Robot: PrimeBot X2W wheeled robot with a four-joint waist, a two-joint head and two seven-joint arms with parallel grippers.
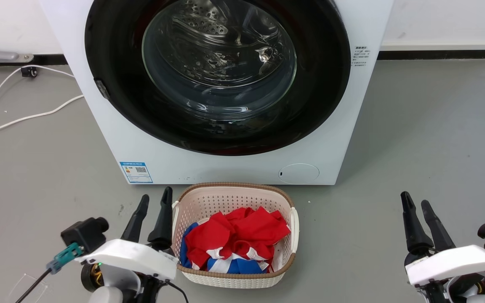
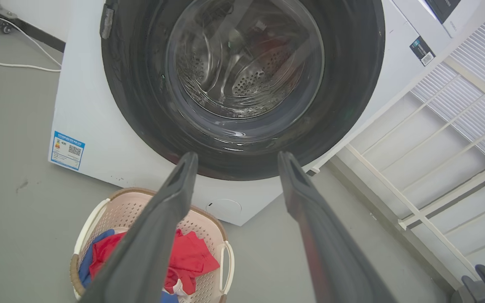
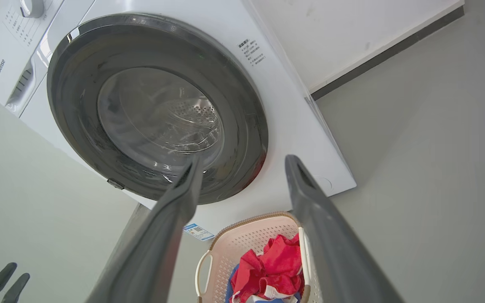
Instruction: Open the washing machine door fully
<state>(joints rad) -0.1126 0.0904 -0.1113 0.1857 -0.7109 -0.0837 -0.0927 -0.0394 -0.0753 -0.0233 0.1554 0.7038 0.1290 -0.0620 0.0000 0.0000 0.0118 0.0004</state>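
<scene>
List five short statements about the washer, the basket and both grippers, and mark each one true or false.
1. The washing machine door is shut against the washing machine. True.
2. The left gripper is clamped on the door's rim. False: it is low beside the laundry basket, fingers apart, gripping nothing.
3. The laundry basket holds red and blue cloth. True.
4. The basket stands to the right of the machine, against the wall. False: it stands on the floor right in front of the machine, below the door.
5. The right gripper is open and holds nothing. True.
</scene>
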